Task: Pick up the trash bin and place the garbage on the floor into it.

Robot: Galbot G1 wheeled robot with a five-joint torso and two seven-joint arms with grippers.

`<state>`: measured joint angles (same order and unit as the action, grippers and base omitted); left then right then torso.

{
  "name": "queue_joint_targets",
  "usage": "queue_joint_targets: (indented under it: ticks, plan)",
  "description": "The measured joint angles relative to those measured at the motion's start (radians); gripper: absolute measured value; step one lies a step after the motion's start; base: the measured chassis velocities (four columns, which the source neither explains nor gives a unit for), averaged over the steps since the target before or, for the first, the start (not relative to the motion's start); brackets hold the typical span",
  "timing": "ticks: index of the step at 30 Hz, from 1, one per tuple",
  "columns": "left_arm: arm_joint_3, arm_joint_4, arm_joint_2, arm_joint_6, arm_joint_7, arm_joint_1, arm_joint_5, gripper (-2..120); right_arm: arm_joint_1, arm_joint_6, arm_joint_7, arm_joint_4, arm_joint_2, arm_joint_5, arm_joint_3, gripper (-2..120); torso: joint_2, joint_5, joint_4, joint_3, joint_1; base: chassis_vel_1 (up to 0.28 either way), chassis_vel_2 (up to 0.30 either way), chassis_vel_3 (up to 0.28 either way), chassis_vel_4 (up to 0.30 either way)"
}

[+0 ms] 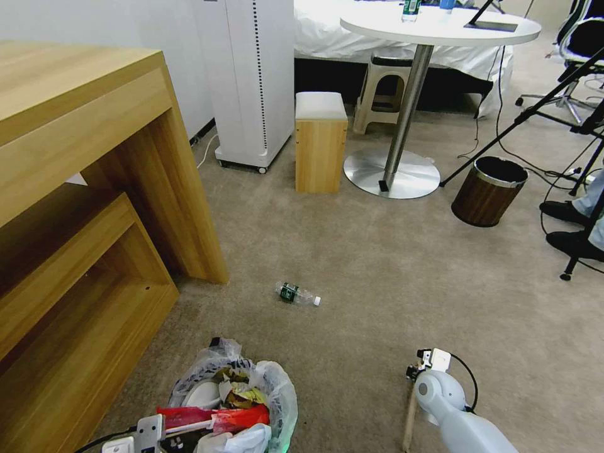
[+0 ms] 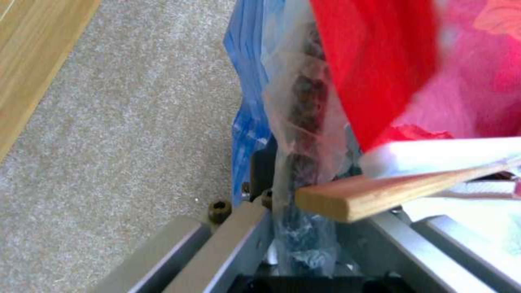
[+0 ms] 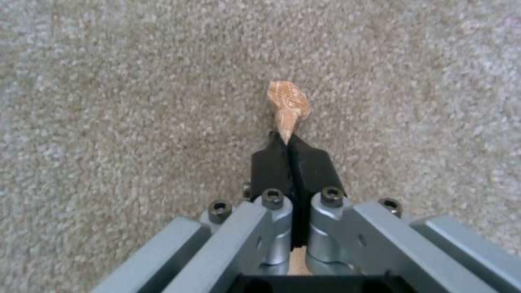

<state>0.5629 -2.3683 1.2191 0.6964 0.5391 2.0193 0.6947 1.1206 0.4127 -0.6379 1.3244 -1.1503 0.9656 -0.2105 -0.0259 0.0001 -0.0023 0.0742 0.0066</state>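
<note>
The trash bin [image 1: 236, 402] sits at the near left of the scene, its crinkly bag [image 1: 277, 384] puffing over the rim. Inside lie a white slipper [image 1: 202, 395], crumpled yellowish paper [image 1: 242, 395] and a red wrapper [image 1: 217, 418], with a wooden stick [image 2: 390, 191] lying across the top.

The left end effector [image 2: 282, 203] is at the bin's near rim, its fingers closed tight on the bag. In the left wrist view the plastic is pinched between them, with blue plastic film bunched beside the fingers. The left arm comes in from the near edge of the scene.

The right end effector [image 3: 287, 142] is closed on a second wooden stick [image 3: 287, 101]; its black fingertips [image 3: 315, 167] are pressed together, and one end of the stick juts out beyond them above the carpet. In the head view this stick [image 1: 410, 418] hangs down alongside the right arm's wrist [image 1: 440, 393], at the near right, well apart from the bin.

On the floor [image 1: 390, 270], farther out and between the two arms, a green-label bottle [image 1: 297, 294] lies on its side.

Beyond it stand a wooden desk [image 1: 82, 157] on the left, a white appliance [image 1: 248, 82] and a small wooden stool [image 1: 321, 141] at the far middle, a round white counter [image 1: 440, 28], and a brown wood-look bin [image 1: 489, 190] at the far right.
</note>
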Motion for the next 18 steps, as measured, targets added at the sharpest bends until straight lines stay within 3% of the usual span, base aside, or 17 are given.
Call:
queue_joint_targets:
  ticks: [12, 18]
  plan:
    - [0.001, 0.001, 0.001, 0.000, 0.005, -0.002, 0.001, 0, -0.001, -0.004, 0.008, 0.023, 0.021, 0.007, -0.003, 0, 0.000, 0.0000, 0.0000, 0.000, 0.000, 0.000, 0.000, 0.000, 0.000]
    - [0.019, -0.029, -0.016, 0.010, 0.031, 0.021, 0.048, 0, 0.022, 0.003, 0.006, 0.113, 0.104, 0.035, -0.030, 0, 0.000, -0.0004, -0.0001, 0.000, 0.000, 0.000, 0.000, 0.000, 0.000]
